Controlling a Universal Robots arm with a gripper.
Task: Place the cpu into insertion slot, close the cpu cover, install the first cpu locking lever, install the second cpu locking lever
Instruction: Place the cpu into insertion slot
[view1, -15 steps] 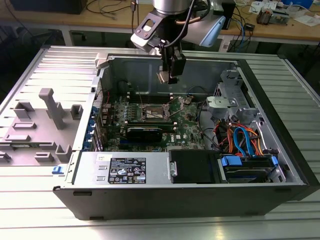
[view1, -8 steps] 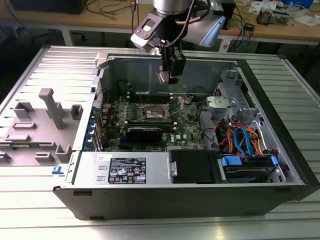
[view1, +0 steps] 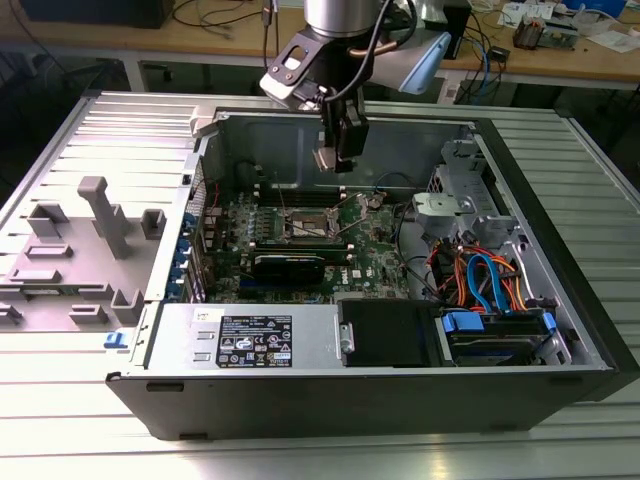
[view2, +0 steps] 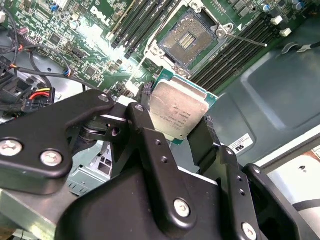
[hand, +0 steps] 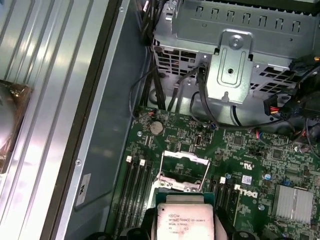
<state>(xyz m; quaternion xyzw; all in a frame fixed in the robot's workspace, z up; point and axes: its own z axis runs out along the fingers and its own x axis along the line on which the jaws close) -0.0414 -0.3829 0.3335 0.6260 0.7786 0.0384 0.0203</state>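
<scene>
Grey plastic fixtures (view1: 105, 215), blocky and upright, stood on the ribbed metal table (view1: 60, 400) beside the open computer case (view1: 400, 400). Near the middle of the green motherboard (view1: 375, 245) lay the insertion slot (view1: 312, 225), a square socket with a dark pinned centre and silvery rim, its thin cpu cover (hand: 184, 157) tilted up. Above it hung the gripper (view1: 338, 150), black fingers (view2: 145, 130) clamped on the cpu (view2: 177, 112) by its edges, matte silver lid showing. Orange and blue cables (view1: 480, 280) coiled by the case's front corner, on the exterior view's right.
</scene>
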